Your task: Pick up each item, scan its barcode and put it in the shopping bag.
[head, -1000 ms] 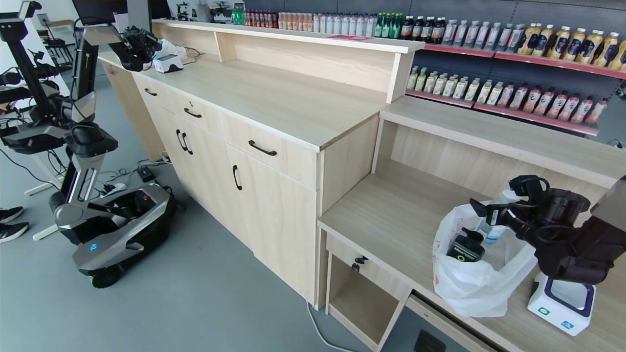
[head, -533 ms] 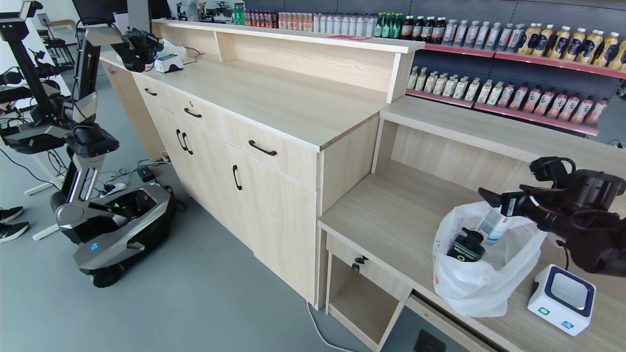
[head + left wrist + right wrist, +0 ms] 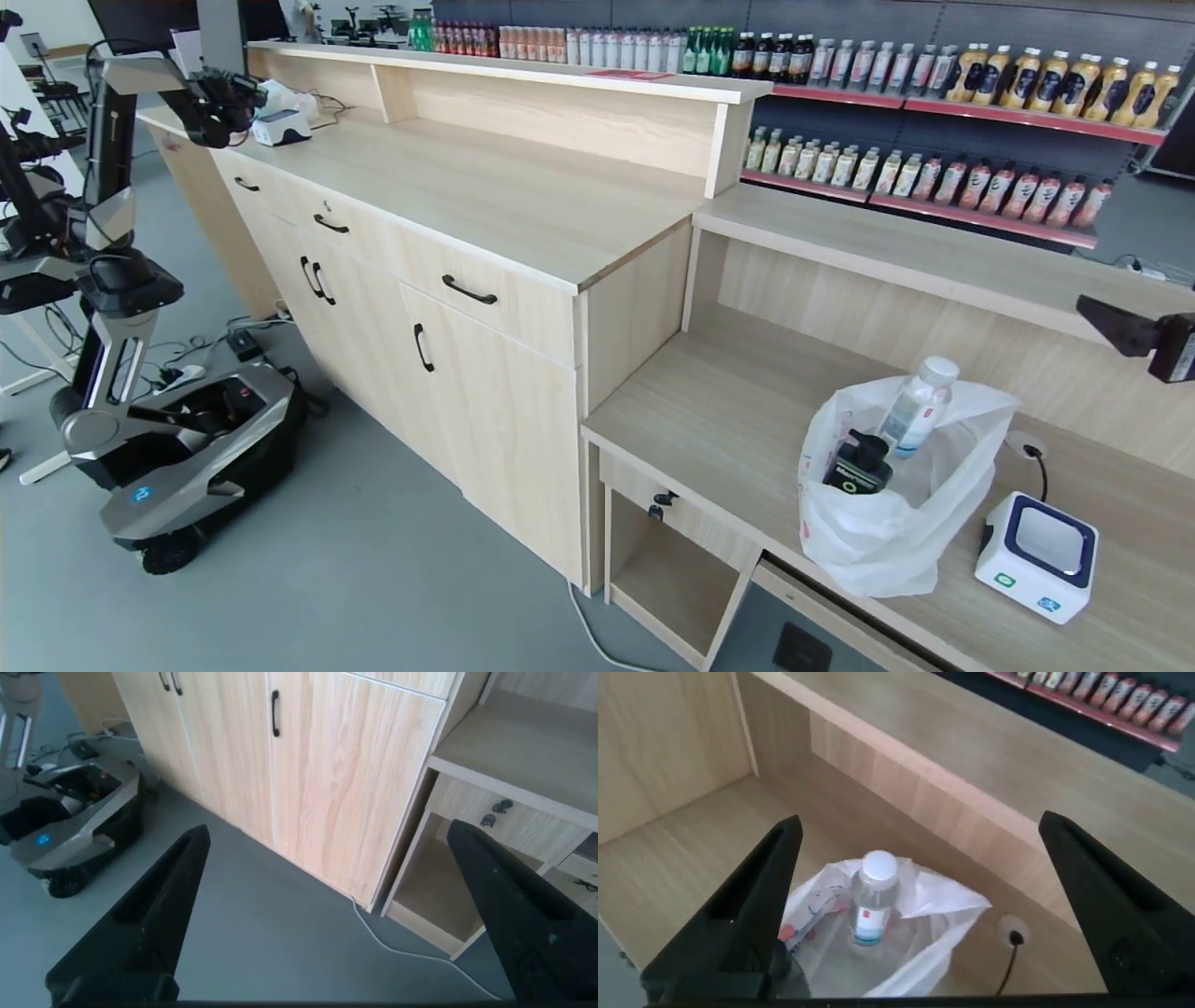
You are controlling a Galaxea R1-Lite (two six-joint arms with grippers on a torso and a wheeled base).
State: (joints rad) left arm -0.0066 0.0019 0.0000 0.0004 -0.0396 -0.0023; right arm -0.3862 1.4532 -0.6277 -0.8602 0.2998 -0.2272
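Over on the lower desk [image 3: 747,411], to the robot's right, the white shopping bag [image 3: 896,523] stands with its mouth open, just beside the white barcode scanner [image 3: 1036,557]. Inside the bag a clear bottle [image 3: 917,406] with a white cap leans nearly upright, its top poking above the bag's rim. Next to it sits a dark item [image 3: 857,469] with a black top, possibly a small bottle, though I can't quite tell.

The right gripper [image 3: 917,819] hangs above the desk near the bag, fingers spread wide with nothing between them. From its wrist view the bottle's cap lies below the gap. At the head view's right edge one of its dark fingers [image 3: 1116,327] shows in front of the desk's raised back ledge.

The left gripper [image 3: 327,831] is high over the grey floor [image 3: 280,924], fingers likewise wide apart and empty, facing a light wood cabinet door [image 3: 346,775] with a black handle.

A black cable runs from the scanner to a round hole [image 3: 1024,447] in the desk. Behind the desk, shelves [image 3: 980,107] hold rows of bottled drinks.
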